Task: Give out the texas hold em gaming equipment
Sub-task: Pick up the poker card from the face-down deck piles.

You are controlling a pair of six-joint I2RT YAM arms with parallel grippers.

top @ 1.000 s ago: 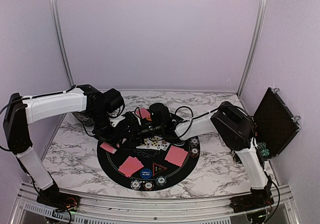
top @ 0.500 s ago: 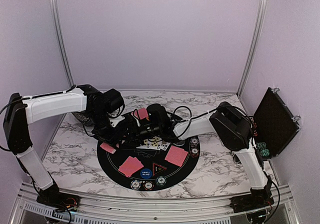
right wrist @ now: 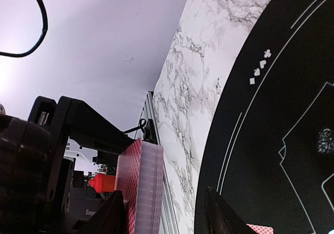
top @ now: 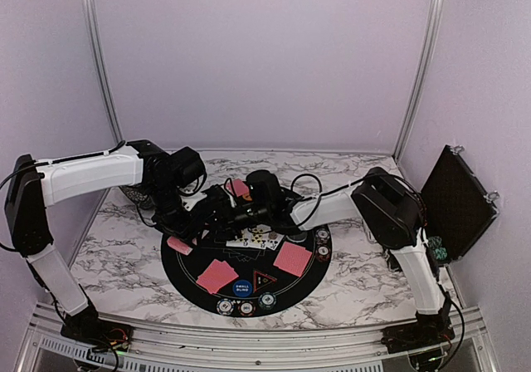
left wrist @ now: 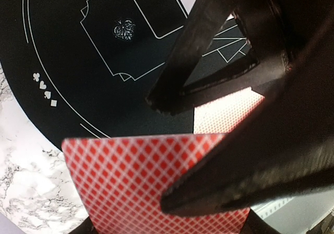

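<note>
The black hinged chip case (top: 458,199) is stood open at the right (contents too small to be made out). A stacked deck of red-backed playing cards (right wrist: 142,184) is clamped in the left gripper (left wrist: 160,153) over the round black mat (top: 189,266), with its lower part cut off. The right gripper (right wrist: 163,195) is seen with jaws apart just beside the deck, nothing clearly held.

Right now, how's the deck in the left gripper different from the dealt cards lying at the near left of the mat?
The deck is a thick stack; the dealt cards are a thin layer. The deck is clamped in the left gripper over the mat; the dealt cards lie flat on it. Both show red patterned backs.
</note>
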